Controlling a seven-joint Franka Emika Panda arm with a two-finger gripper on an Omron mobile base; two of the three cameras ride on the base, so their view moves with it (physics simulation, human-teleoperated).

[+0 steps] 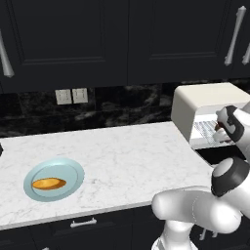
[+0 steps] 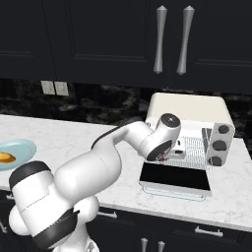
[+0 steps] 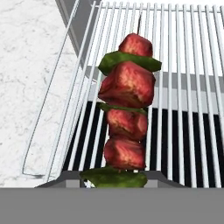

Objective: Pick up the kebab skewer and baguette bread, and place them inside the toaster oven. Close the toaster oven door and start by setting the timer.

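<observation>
The gripper (image 2: 165,156) was pressed shut on the kebab skewer (image 3: 127,118) and held it over the wire rack (image 3: 188,65) of the toaster oven (image 2: 189,110), above the dropped door (image 2: 174,177). The skewer's long axis ran straight out from the fingers — inward along the rack's bars. The baguette bread (image 1: 48,183) lay far behind, on its plate (image 1: 71,168).

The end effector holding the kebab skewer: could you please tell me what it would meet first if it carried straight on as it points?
Probably the wire rack inside the toaster oven: the kebab skewer in the end effector already lies over its bars, though the gap is unclear.
</observation>
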